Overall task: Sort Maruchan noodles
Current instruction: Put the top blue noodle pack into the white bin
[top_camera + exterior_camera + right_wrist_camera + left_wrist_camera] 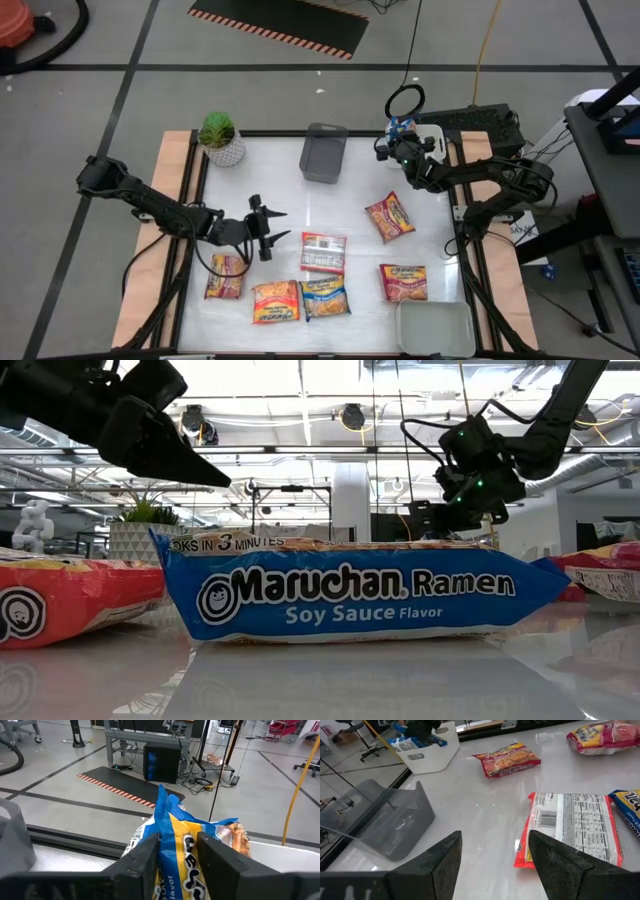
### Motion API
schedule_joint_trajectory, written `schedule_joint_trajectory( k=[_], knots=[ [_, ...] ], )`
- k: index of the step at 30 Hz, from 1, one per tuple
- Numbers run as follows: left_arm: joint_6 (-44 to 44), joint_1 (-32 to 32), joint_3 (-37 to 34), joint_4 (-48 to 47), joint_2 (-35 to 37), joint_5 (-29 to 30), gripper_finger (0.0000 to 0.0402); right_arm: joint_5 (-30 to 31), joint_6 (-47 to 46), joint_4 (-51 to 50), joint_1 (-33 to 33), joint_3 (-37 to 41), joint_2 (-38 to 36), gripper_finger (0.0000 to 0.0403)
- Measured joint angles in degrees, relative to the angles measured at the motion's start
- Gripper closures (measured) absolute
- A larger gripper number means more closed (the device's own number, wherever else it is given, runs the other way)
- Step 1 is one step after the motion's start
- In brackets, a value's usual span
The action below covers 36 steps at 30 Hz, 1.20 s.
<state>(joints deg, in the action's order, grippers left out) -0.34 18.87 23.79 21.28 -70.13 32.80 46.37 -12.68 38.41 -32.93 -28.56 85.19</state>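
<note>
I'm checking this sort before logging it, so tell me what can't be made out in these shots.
- White tray contents: high view, covered by the right gripper.
- Blue-and-yellow packet flavor: right wrist view, pinched between the fingers, cut off by the bottom edge.
- White-and-red packet front label: left wrist view, lies back up.

A small potted green plant [219, 138] is seen at the far left corner of the white table [350, 180]. 1 grey tray [323, 153] is placed beside it, 1 pale tray [434, 329] at the near right.
</note>
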Motion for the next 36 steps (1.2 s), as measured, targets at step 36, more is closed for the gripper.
schedule_joint_trajectory(
  k=[36],
  knots=[
    [-1.79, 0.39, 0.0, -0.24, 0.0, 0.02, 0.0165, -0.1, 14.37, 15.67, 0.59, 0.04, -4.31, 0.0383]
  ],
)
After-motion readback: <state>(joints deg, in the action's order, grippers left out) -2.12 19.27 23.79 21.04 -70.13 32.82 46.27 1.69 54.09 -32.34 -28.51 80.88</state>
